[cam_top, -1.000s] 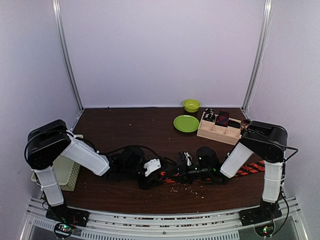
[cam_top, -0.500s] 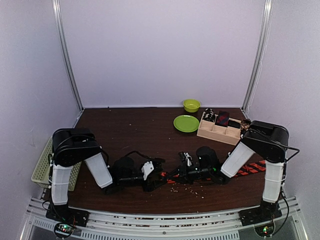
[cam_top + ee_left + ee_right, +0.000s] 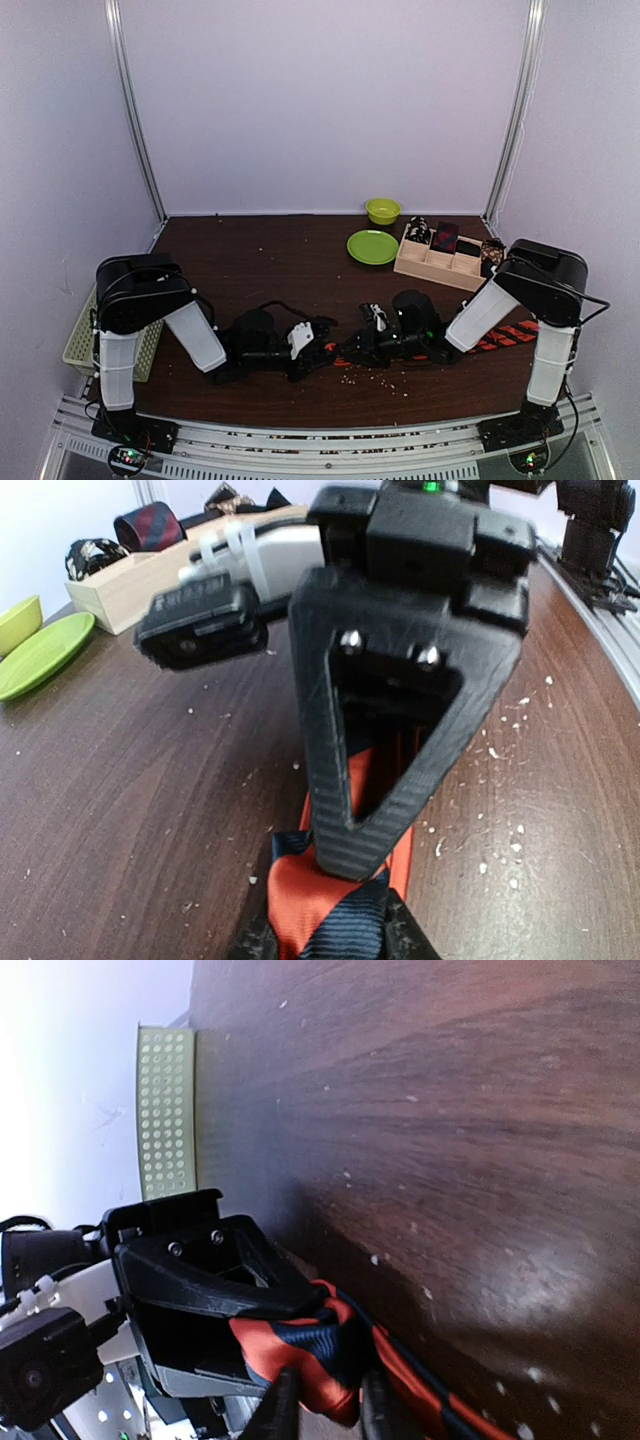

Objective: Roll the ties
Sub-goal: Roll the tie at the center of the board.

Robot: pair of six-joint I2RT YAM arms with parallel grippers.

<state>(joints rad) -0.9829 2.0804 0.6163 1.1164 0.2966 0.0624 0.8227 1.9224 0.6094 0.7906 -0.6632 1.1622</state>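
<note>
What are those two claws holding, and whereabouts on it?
The left gripper pinches the orange-red tie at its folded end. The right gripper straddles the same fold; whether it grips cannot be told.

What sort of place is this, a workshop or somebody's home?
Probably a robotics test booth. Plain pale walls close in one brown table, the left arm and right arm are bolted to a metal rail, and props include a striped tie and a wooden box of rolled ties.
</note>
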